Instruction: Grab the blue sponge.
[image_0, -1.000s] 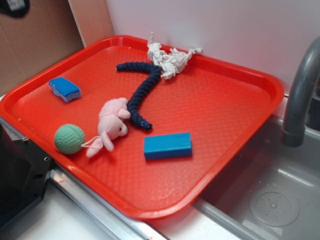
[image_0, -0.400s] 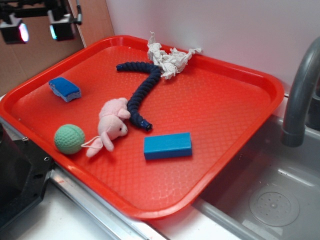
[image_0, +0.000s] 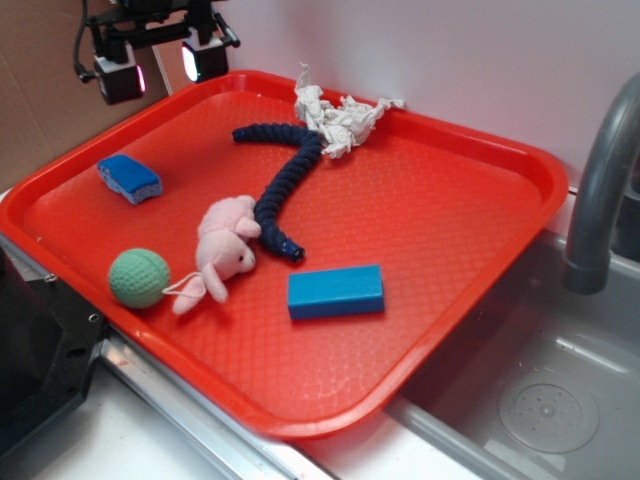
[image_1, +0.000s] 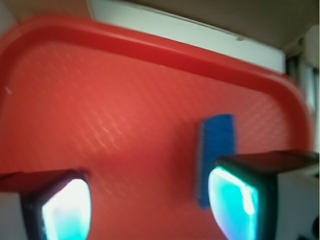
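The blue sponge (image_0: 130, 178), small with a paler lower layer, lies near the left rim of the red tray (image_0: 470, 190). It also shows in the wrist view (image_1: 216, 145), partly behind my right finger. My gripper (image_0: 160, 70) hangs high above the tray's back left corner, beyond the sponge. It is open and empty, its two glowing pads (image_1: 232, 202) spread wide over the tray in the wrist view (image_1: 150, 210).
On the tray lie a larger blue block (image_0: 335, 291), a green ball (image_0: 138, 277), a pink plush toy (image_0: 226, 247), a dark blue rope (image_0: 285, 180) and a white rag (image_0: 340, 118). A sink (image_0: 540, 400) with a grey faucet (image_0: 600, 180) is at the right.
My gripper has come into view at the top left and moved right and down toward the tray's back left corner. Nothing on the tray has moved.
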